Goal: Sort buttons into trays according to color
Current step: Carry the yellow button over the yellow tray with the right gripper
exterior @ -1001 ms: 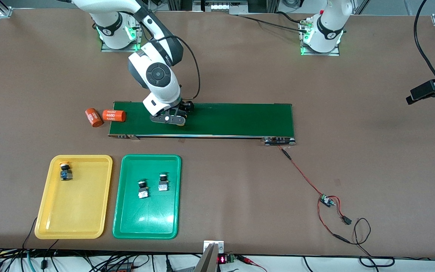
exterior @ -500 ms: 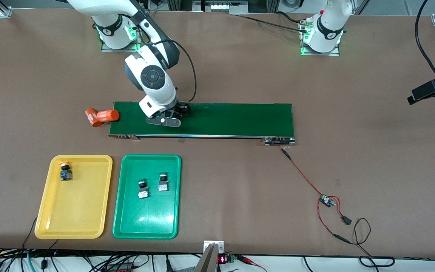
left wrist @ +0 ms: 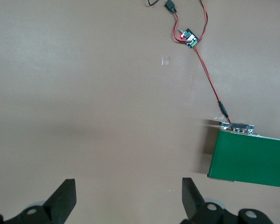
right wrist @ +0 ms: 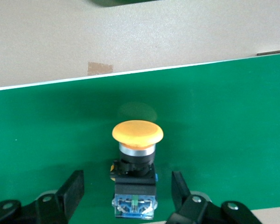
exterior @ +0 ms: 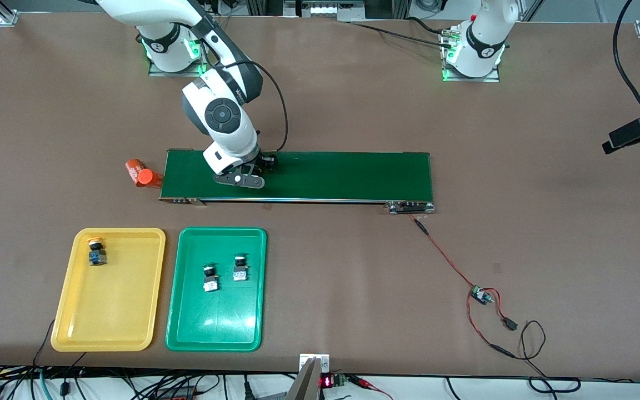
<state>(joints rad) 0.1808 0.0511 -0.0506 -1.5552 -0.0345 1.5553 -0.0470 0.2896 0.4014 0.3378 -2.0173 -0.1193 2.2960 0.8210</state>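
A yellow-capped button (right wrist: 137, 133) lies on the dark-green conveyor belt (exterior: 342, 175), and in the front view the right hand hides it. My right gripper (right wrist: 128, 186) is down at the belt (right wrist: 233, 116), open. Its fingers (right wrist: 73, 191) flank the button's black-and-blue body with a gap on each side. In the front view this gripper (exterior: 242, 179) is near the belt's end toward the right arm. Another yellow-capped button (exterior: 96, 253) lies in the yellow tray (exterior: 109, 300). Two green-capped buttons (exterior: 209, 278) (exterior: 240, 268) lie in the green tray (exterior: 214, 316). My left gripper (left wrist: 128, 191) waits open over bare table.
Two orange cylinders (exterior: 141, 173) lie on the table just off the belt's end toward the right arm. A small circuit board (exterior: 480, 294) with red and black wires runs from the belt's other end (left wrist: 252, 158). The trays sit side by side, nearer the front camera than the belt.
The right gripper moved only slightly and its fingers narrowed around the button. One orange cylinder rolled off the belt's end against the other. The left arm stayed.
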